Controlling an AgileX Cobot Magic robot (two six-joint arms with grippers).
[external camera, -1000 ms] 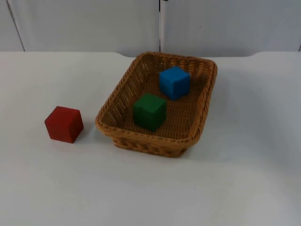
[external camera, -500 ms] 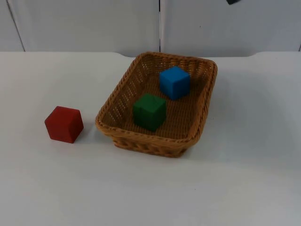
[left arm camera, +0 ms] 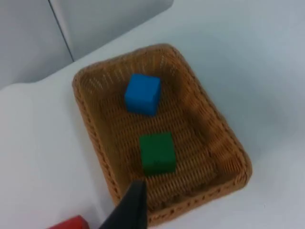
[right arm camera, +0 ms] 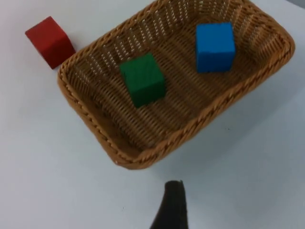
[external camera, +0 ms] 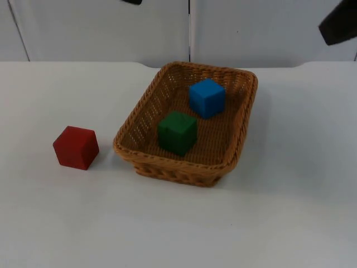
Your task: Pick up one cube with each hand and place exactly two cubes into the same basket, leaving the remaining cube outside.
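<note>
Now, basket [external camera: 243, 120]: holds the blue cube [external camera: 207, 98] and green cube [external camera: 177, 132], apart.
Red cube [external camera: 76, 147]: on the table [external camera: 301, 195], beside the basket.
Left gripper [left arm camera: 127, 210], right gripper [right arm camera: 171, 205]: raised above; finger state cannot be told.
Advice: likely finished; leave everything undisturbed.
</note>
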